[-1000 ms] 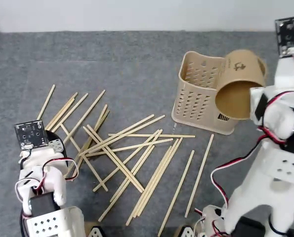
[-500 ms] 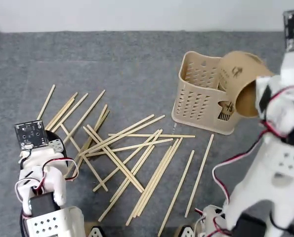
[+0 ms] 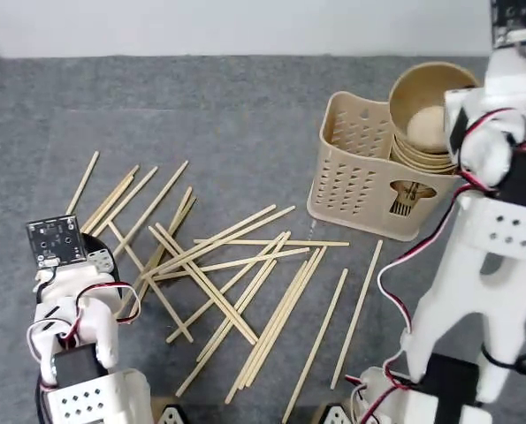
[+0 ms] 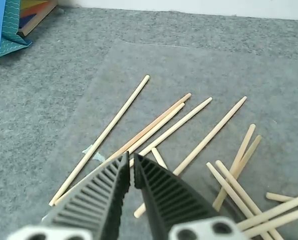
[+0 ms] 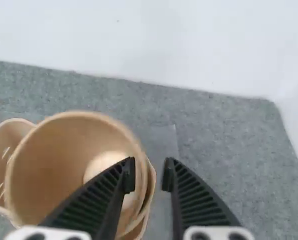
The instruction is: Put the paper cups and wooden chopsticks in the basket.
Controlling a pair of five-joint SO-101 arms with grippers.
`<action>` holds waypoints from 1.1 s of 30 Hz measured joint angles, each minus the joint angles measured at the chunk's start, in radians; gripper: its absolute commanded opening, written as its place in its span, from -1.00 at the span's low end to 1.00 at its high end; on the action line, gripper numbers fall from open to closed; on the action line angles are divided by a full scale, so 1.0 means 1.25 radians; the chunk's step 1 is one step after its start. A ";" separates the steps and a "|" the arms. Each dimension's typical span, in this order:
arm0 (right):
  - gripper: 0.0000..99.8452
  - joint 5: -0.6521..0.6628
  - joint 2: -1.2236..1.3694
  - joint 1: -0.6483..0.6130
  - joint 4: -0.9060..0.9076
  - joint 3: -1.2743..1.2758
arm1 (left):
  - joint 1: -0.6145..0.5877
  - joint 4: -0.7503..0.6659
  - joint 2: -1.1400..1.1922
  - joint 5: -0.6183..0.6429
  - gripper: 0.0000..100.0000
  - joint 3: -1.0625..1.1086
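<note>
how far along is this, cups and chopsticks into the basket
Cups nearly done: the paper cups stand upright in the basket, with the fingers of the right gripper loosely around their rim. Chopsticks not started: the wooden chopsticks all lie on the mat, none in the basket; the left gripper hangs shut and empty above them.

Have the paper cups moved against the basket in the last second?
Yes. The paper cups have tipped from sideways over the basket to upright, mouth up, seated in its right-hand end as the high view shows it. The basket has not shifted.
</note>
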 measured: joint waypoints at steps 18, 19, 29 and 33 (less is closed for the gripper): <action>-0.94 0.000 0.092 -0.052 0.053 0.001 | 0.000 0.000 0.000 0.000 -0.96 0.000; -0.98 0.000 0.093 -0.056 0.077 0.004 | 0.000 0.000 0.000 0.000 -0.96 0.000; -0.98 -0.001 0.152 -0.044 0.115 0.150 | 0.000 0.000 0.000 0.000 -0.96 0.004; -0.98 -0.001 0.152 -0.039 0.097 0.153 | 0.021 -0.028 0.000 0.000 -0.96 0.028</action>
